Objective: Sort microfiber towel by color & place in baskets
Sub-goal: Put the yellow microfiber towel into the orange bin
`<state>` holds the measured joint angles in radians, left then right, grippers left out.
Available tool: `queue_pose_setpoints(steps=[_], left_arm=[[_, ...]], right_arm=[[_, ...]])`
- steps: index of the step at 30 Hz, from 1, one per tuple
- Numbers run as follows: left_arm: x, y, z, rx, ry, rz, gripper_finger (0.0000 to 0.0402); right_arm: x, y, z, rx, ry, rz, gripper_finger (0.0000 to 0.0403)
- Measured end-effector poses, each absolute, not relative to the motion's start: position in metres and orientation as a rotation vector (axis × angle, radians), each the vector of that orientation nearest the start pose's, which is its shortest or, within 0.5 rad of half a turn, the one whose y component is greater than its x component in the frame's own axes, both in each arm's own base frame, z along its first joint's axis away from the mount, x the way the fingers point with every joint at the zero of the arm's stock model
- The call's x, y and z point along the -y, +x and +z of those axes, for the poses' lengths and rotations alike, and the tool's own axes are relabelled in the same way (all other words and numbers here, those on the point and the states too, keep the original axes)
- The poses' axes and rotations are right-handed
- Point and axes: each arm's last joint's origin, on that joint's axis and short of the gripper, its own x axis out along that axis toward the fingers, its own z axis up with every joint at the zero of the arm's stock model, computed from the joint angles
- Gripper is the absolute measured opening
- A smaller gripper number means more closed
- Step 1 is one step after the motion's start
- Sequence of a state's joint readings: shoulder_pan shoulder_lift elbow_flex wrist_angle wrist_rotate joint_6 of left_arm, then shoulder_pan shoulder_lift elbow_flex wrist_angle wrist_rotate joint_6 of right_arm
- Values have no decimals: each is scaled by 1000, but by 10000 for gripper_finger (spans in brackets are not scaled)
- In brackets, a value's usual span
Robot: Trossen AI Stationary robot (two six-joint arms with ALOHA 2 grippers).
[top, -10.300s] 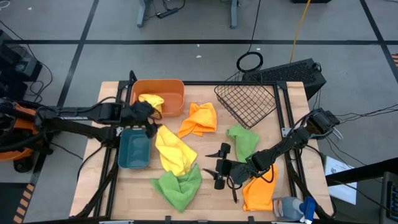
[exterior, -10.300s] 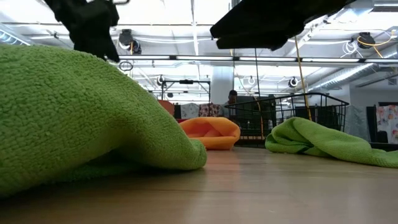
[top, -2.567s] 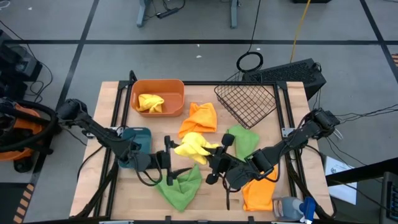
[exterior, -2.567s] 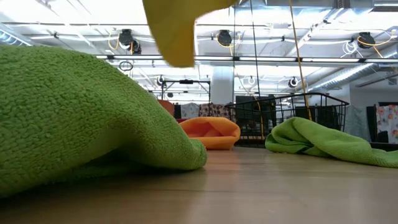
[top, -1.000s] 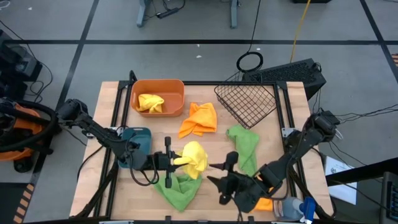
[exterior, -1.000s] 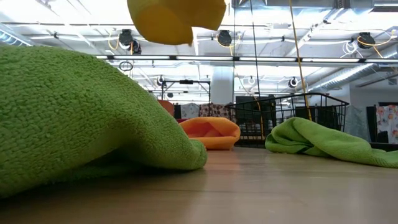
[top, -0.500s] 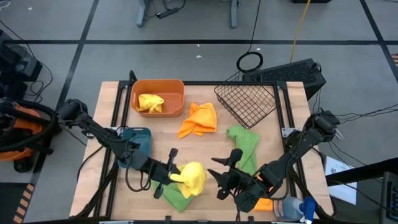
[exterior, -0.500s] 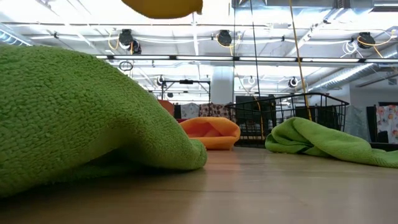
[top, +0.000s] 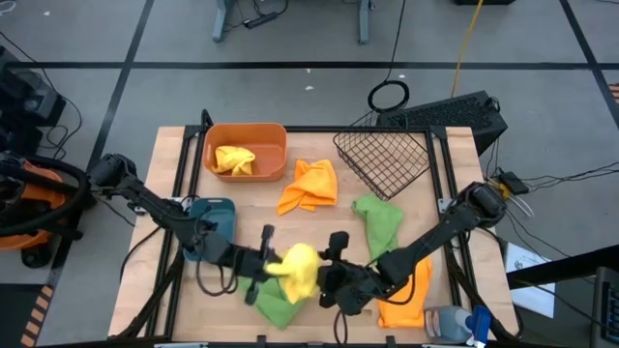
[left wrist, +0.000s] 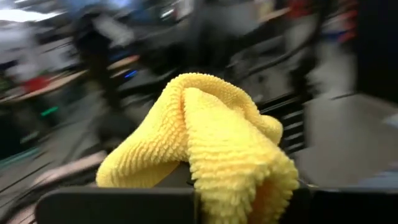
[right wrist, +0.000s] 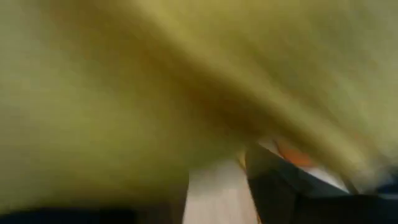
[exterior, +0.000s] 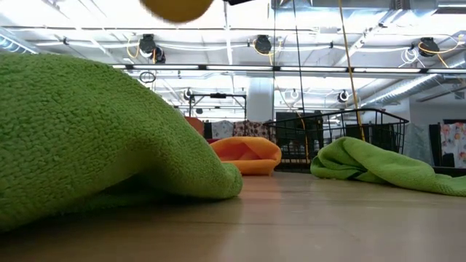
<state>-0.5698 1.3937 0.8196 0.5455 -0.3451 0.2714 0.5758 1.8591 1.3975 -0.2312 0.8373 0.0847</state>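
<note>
While the left gripper (top: 263, 263) pinches a bunched yellow towel (top: 298, 269), no long axis shows. Right gripper (top: 329, 273) touches it, finger state indeterminate. Green towel (top: 275, 304) lies beneath, near the desk's front edge.

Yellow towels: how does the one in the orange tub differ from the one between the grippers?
The yellow towel in the orange tub lies sorted, touched by no gripper; the held yellow towel hangs bunched in the left gripper, above the green towel. The right gripper is beside it. Both are yellow microfiber.

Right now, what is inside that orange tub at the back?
The orange tub holds one crumpled yellow towel on bare tub floor. Whatever lies beneath that towel is covered.
</note>
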Motion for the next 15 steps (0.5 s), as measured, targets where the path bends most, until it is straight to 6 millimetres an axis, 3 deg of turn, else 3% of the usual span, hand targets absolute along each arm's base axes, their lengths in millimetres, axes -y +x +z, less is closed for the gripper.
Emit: queue_pose_setpoints(steps=[8, 15], left_arm=[[152, 264, 271, -84, 324, -83, 41], [152, 264, 270, -92, 302, -78, 42]], right_arm=[[-217, 351, 250, -474, -413, -191, 24], [-233, 347, 258, -395, -462, -136, 9]])
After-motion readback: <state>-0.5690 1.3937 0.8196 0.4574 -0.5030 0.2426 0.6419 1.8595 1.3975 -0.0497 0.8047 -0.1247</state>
